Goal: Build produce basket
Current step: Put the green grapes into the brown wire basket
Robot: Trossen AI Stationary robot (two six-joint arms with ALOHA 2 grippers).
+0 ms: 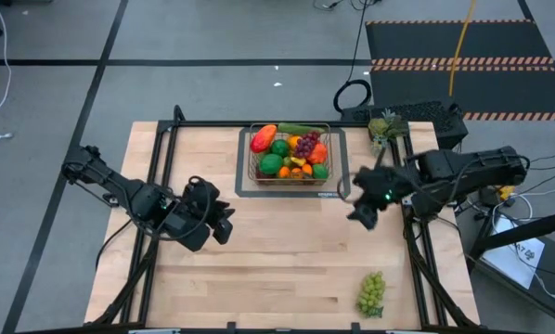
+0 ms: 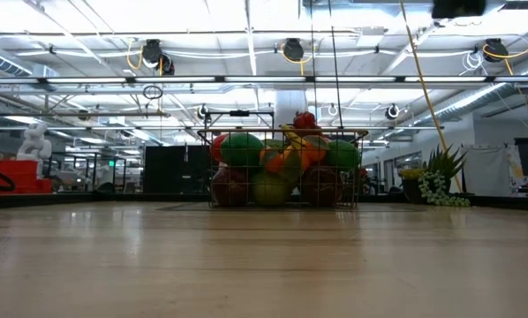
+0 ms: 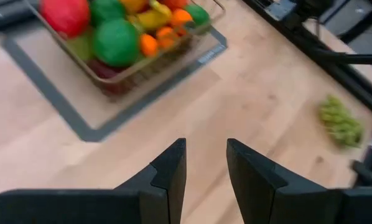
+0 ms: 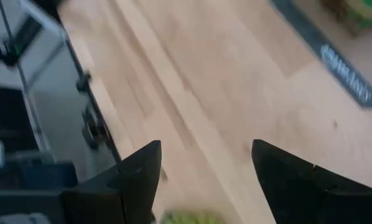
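The wire basket (image 1: 289, 154) stands on a grey-outlined mat near the table's far edge, piled with toy produce: red, green and orange pieces and purple grapes; it also shows in the low view (image 2: 282, 168) and the left wrist view (image 3: 120, 59). One bunch of green grapes (image 1: 371, 292) lies on the table near the near right corner, seen too in the left wrist view (image 3: 341, 121). My left gripper (image 1: 224, 223) hovers mostly closed over the table's left middle (image 3: 206, 163). My right gripper (image 1: 361, 210) hovers open right of the basket (image 4: 204, 165), the grapes (image 4: 189, 218) well away from its fingers, toward the near edge.
A spiky green pineapple-like piece (image 1: 386, 125) sits at the far right corner of the table (image 2: 441, 181). Black frame rails run along the table's left and right sides (image 1: 417, 250). Bare wood lies between the basket and the near edge.
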